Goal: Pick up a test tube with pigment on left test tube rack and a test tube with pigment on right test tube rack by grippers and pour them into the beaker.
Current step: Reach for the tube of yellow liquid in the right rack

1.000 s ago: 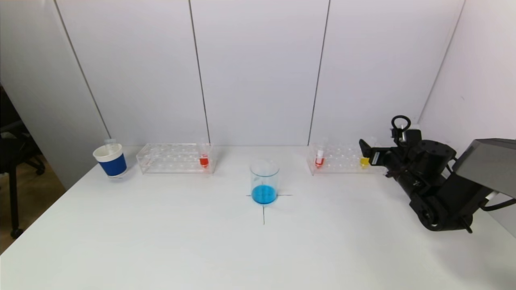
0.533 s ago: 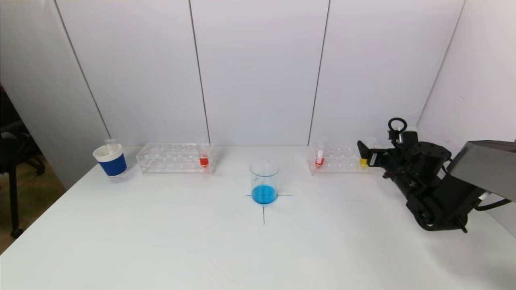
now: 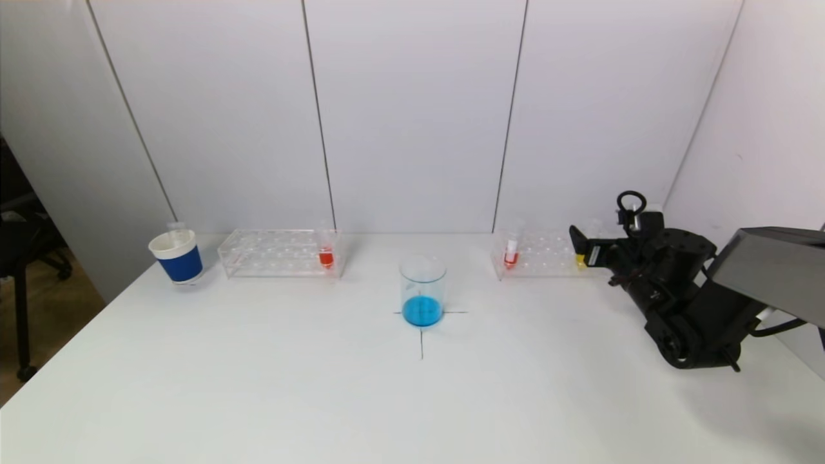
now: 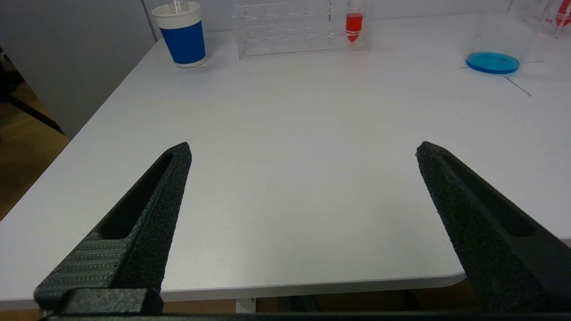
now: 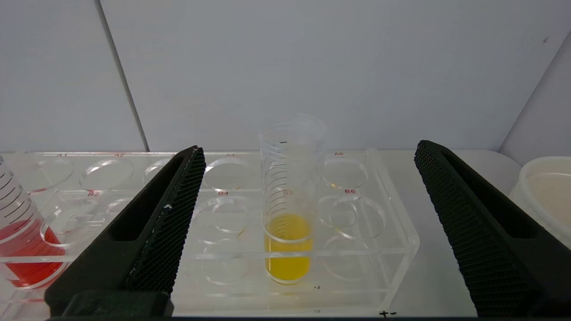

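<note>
- Head view: right tool (image 3: 575, 248) is creeping in toward the right test tube rack (image 3: 538, 256); over the last second it has been shifting slightly further along the rack end, now partly covering the yellow-pigment test tube (image 3: 581, 258).
- Meaning: approach for the right-side pick is nearly lined up, no grasp yet.
- Right wrist view: right tool (image 5: 308, 156) is standing with fingers wide apart, the yellow tube (image 5: 289, 209) sitting centred between them, not touching either finger.
- Yellow tube is standing upright in the hole marked B5, yellow liquid filling only its lower part.
- Second tube in the right rack, red-pigment tube (image 3: 510, 252), is sitting at the rack's other end, well apart from the tool.
- Left tool (image 4: 303, 149) is parked near the table's (image 4: 285, 147) front edge, fingers wide apart, holding nothing; not showing in head view.
- Left test tube rack (image 3: 278, 252) is holding one red-pigment tube (image 3: 326, 251) at its beaker-side end, untouched.
- Beaker (image 3: 423, 290) is standing on the cross mark between the racks, blue liquid sitting in its bottom.
- Blue-and-white paper cup (image 3: 176, 256) is standing just beside the left rack; something clear is sticking out of it, cannot tell what.
- Next move is likely going further forward, then closing on the yellow tube above the rack top.
</note>
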You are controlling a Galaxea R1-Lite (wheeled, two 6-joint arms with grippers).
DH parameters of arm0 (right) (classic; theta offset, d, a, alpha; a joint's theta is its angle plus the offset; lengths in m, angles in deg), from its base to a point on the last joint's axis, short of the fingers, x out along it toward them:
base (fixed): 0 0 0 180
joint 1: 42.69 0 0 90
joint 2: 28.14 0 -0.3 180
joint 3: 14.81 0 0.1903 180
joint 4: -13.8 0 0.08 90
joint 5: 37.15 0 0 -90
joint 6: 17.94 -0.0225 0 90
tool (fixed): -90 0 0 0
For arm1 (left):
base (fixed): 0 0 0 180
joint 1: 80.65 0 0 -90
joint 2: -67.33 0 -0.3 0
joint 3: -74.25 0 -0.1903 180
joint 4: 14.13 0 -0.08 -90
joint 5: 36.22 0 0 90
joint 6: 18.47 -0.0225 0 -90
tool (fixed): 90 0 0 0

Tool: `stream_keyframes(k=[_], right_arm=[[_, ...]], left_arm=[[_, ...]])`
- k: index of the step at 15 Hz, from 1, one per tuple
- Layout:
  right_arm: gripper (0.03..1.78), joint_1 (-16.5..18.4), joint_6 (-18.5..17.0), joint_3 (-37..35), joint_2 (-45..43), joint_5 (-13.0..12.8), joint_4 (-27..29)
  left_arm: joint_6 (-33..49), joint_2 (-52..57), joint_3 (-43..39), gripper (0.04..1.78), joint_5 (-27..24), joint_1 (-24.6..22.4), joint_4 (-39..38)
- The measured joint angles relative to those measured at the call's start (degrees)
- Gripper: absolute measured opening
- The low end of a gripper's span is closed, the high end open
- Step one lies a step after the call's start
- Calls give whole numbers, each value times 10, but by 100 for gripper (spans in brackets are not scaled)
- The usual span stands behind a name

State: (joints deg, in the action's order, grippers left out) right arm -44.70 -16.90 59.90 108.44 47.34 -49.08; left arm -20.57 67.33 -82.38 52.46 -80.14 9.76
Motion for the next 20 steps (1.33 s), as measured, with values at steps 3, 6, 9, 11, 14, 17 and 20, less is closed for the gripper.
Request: stream_keyframes(k=[3,6,9,11,14,17,20], right_arm=[[171,-2,0,4,2,0,0],[171,-2,2,13,8,0,2],[171,-2,4,19,12,-11,1],[171,-3,4,22,14,-11,1],[171,-3,5,24,16,-11,1],[171,-4,7,28,19,-11,1],[171,-4,7,31,22,-11,2]], left_arm=[[0,0,0,176,0,0,0],[0,0,0,176,0,0,0],[0,0,0,176,0,0,0],[0,0,0,176,0,0,0],[0,0,0,176,0,0,0],[0,0,0,176,0,0,0],[0,0,0,176,0,0,0]])
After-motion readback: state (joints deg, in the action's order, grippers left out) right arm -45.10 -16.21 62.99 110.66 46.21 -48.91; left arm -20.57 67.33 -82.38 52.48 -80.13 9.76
